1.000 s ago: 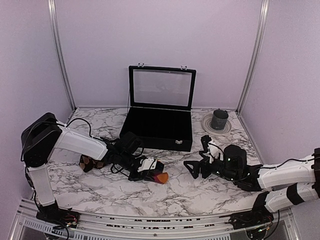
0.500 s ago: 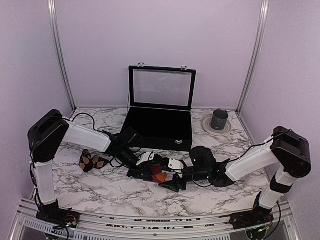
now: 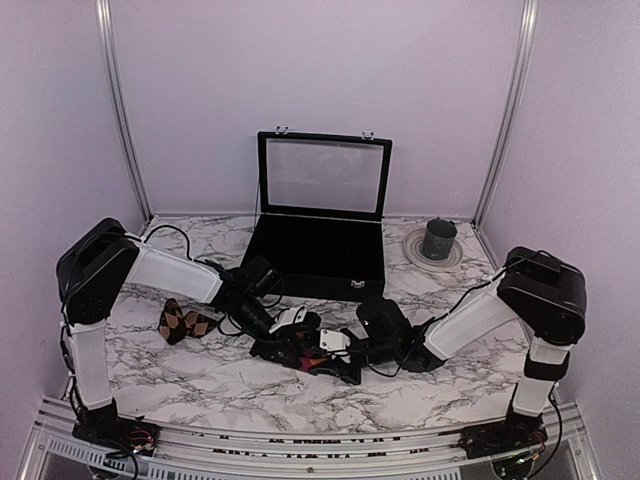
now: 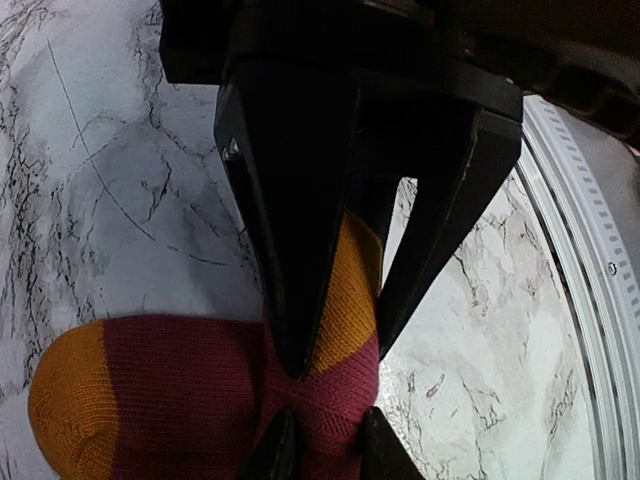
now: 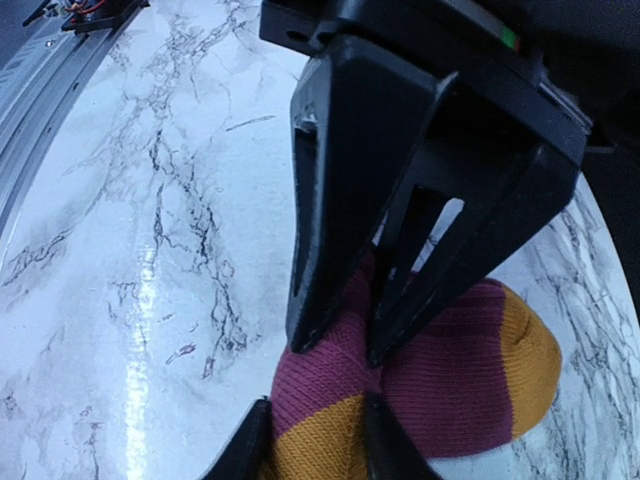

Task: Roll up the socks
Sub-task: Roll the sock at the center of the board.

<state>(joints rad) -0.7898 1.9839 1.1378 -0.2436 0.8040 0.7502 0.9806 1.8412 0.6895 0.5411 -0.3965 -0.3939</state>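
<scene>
Left gripper (image 4: 340, 355): jaws only narrowly apart, closed on a fold of the magenta sock (image 4: 180, 390); magenta fabric is bunched between the two black fingers, and the tips press into the knit
Right gripper (image 5: 340, 345): jaws drawn in close as well, pinching a ridge of the same sock's orange fabric, with the tips sunk into it
How the two meet: they come at the sock from opposite sides – in the left wrist view, the dark fingers of the other gripper come down from the top, just beyond the left one's own tips at the bottom edge, with bunched red fabric between them
Magenta sock, place: lying on the marble table (image 3: 200, 380), near the front and about mid-width, in front of the display case (image 3: 318, 262); from above it is mostly hidden under the two grippers
Magenta sock, look: ribbed knit, red-magenta with orange bands and an orange rounded end lying flat on the marble
Argyle sock (image 3: 185, 323): dark with tan diamonds, lying on the table to the left, beside the left forearm and well apart from the magenta one – no gripper on it
Arms: both reach low across the table toward the middle
Display case: black, lid standing upright and open, at the back centre of the table
Cup (image 3: 438, 240): dark, standing on a pale round plate (image 3: 412, 246) at the back right
</scene>
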